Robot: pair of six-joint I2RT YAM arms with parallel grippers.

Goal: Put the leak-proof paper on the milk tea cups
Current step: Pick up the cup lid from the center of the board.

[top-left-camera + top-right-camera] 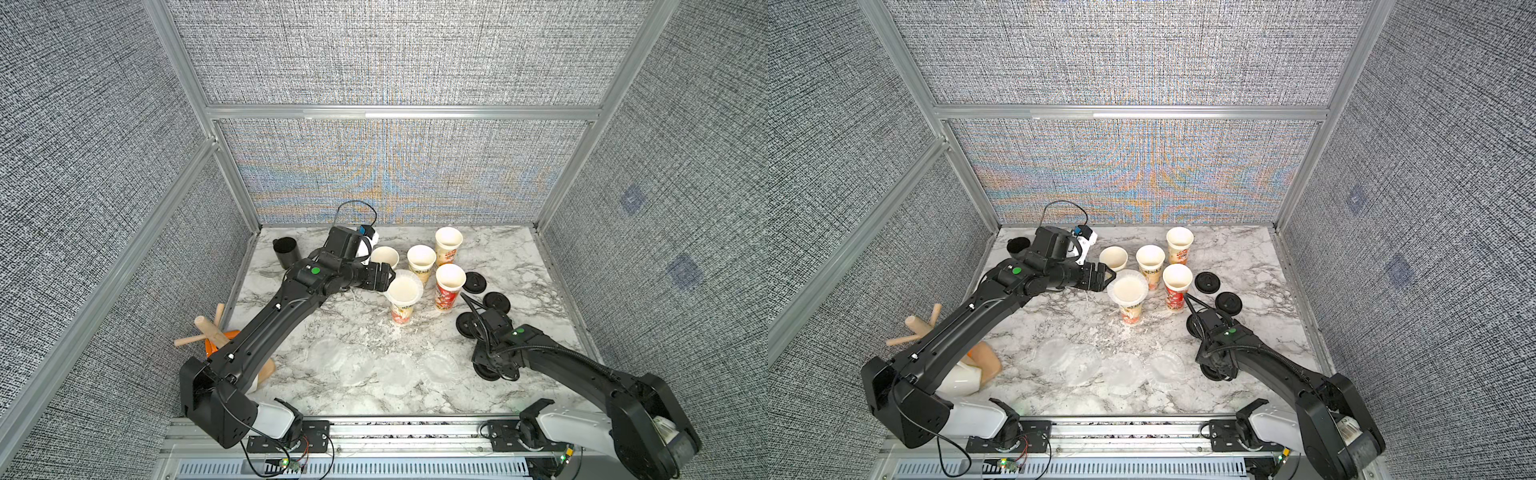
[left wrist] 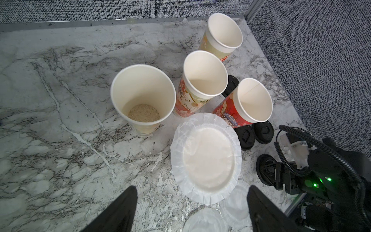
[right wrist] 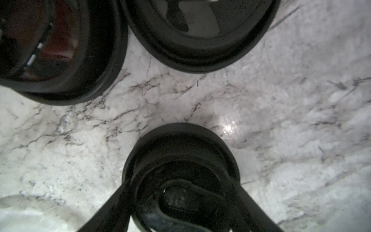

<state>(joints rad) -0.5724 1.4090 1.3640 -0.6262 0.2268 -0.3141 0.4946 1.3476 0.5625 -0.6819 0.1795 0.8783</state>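
Five milk tea cups stand in a cluster at the back of the table. The nearest cup (image 1: 402,309) wears a sheet of leak-proof paper (image 1: 404,289) (image 2: 206,158) over its mouth. The others (image 1: 384,257) (image 1: 421,257) (image 1: 449,241) (image 1: 450,278) are uncovered. My left gripper (image 1: 388,277) (image 2: 191,187) hovers open just left of the covered cup, holding nothing. Several loose sheets of paper (image 1: 395,372) (image 1: 1125,372) lie at the table's front. At the front right, my right gripper (image 1: 492,372) (image 3: 180,180) points down, its fingers pressed against both sides of a black lid (image 3: 180,152).
More black lids (image 1: 476,282) (image 1: 496,301) (image 1: 467,324) lie right of the cups, close to the right arm. A short black cup (image 1: 286,251) stands at the back left. Wooden pegs (image 1: 208,330) and an orange item sit at the left edge beneath the left arm.
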